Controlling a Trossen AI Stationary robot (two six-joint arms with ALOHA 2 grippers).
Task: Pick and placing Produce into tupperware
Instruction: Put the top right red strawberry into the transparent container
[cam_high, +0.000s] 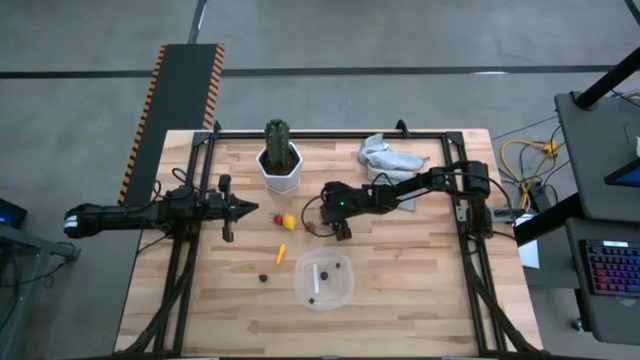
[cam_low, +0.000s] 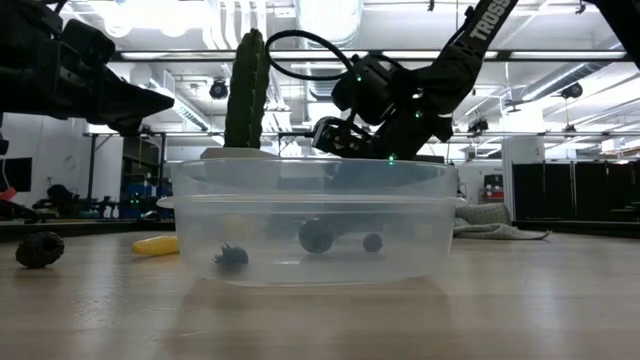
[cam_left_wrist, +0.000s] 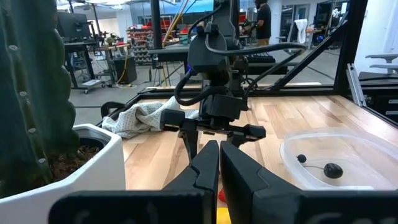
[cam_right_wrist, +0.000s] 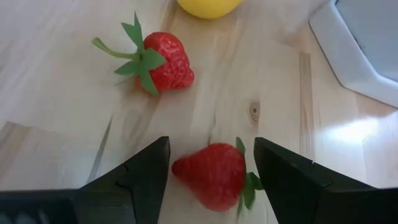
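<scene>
Three red strawberries lie on the wood. One strawberry (cam_right_wrist: 214, 176) sits between the open fingers of my right gripper (cam_right_wrist: 211, 143), which slants down over it with a finger on either side, and I see no touch. The other strawberries (cam_right_wrist: 163, 62) and a yellow lemon (cam_right_wrist: 208, 5) lie just beyond. An orange sliver (cam_high: 281, 252) and a dark berry (cam_high: 264, 278) rest near the clear tupperware (cam_high: 324, 280), which holds dark berries (cam_low: 316, 236). My left gripper (cam_high: 245, 208) waits shut and level at the left.
A tall green cactus (cam_high: 277, 140) in a white pot (cam_high: 281, 178) stands just behind the produce, close to my right gripper (cam_high: 322, 225). A crumpled grey cloth (cam_high: 390, 155) lies at the back right. A black frame (cam_high: 330, 133) borders the table.
</scene>
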